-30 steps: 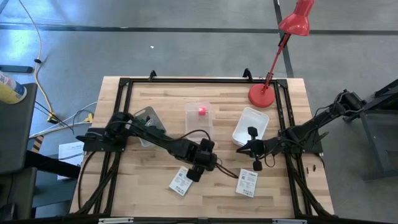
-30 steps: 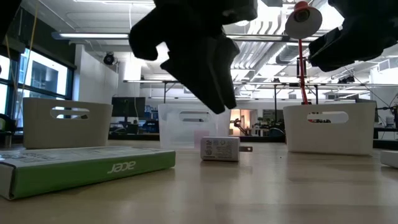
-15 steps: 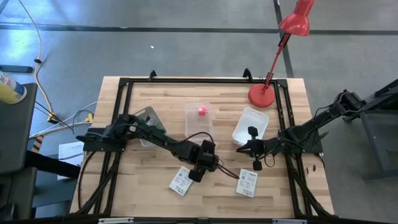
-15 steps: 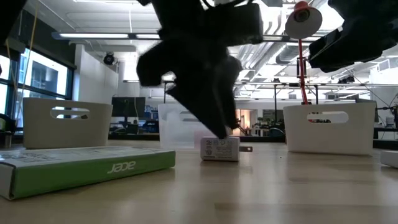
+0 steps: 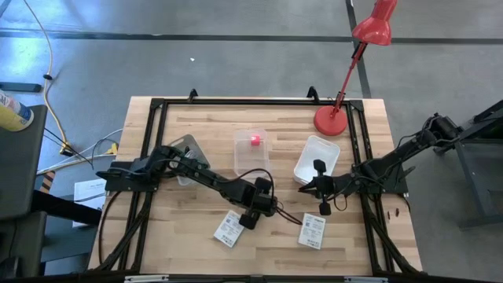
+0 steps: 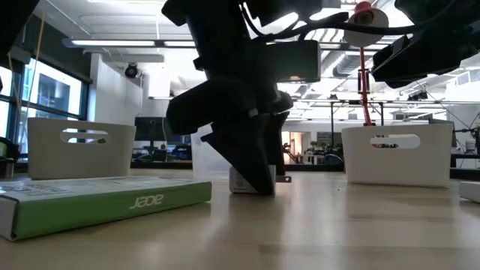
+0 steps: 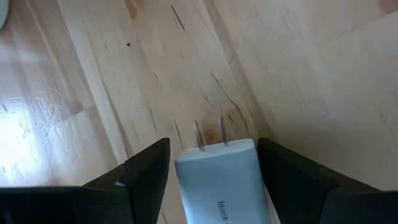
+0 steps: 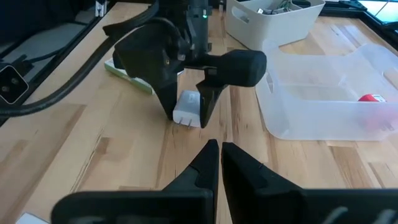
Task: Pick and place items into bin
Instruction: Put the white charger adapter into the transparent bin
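Note:
A white cube with two metal prongs (image 7: 217, 177) lies on the wooden table, prongs level. My left gripper (image 7: 214, 180) is open and stands low over it, one dark finger on each side. The right wrist view shows the same: left gripper (image 8: 186, 102) astride the white cube (image 8: 186, 116). In the high view my left gripper (image 5: 248, 216) hides the cube. My right gripper (image 8: 219, 155) is shut and hovers near the table's right (image 5: 323, 208). A pink cube (image 5: 255, 141) sits inside the clear bin (image 5: 251, 157). Two flat printed packets (image 5: 229, 229) (image 5: 312, 230) lie flat near the near edge.
A white bin (image 5: 317, 161) stands right of the clear bin, and another white bin (image 8: 273, 18) holding dark cables stands by the left arm. A red lamp's base (image 5: 330, 120) sits at the far right. A green-edged box (image 6: 105, 199) lies close to the low camera.
My left gripper has come down toward the table with its fingers staying apart, and now stands astride the white cube, which has shifted slightly to the left.

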You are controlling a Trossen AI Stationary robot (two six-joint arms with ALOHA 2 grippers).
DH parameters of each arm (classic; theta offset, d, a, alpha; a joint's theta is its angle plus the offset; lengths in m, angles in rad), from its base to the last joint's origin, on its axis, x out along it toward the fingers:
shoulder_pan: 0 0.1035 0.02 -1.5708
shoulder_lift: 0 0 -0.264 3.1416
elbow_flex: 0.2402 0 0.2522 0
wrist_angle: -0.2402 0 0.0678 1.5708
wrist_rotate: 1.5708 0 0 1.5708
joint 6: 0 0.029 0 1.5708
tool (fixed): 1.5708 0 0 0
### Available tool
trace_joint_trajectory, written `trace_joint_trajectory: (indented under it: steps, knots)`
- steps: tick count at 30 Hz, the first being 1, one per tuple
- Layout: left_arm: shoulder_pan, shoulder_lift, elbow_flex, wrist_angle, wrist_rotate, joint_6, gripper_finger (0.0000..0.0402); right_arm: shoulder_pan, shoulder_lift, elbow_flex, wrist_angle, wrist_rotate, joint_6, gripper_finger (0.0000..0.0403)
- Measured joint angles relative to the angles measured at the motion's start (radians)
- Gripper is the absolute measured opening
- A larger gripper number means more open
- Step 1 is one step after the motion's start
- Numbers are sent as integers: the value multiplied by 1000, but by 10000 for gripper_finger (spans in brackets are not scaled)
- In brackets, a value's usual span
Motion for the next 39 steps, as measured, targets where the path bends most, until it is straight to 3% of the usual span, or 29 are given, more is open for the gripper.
trace_joint_trajectory:
  steps: [10, 18, 39]
  knots:
    - [0, 0, 2, -15, -3, 15, 232, 0, 0, 0, 0, 3, 0, 12]
    - [0, 3, 59, -145, -15, -53, 232, 0, 0, 0, 0, 3, 0, 12]
    - [0, 3, 67, -152, 42, -34, 232, 0, 0, 0, 6, 3, 10, 12]
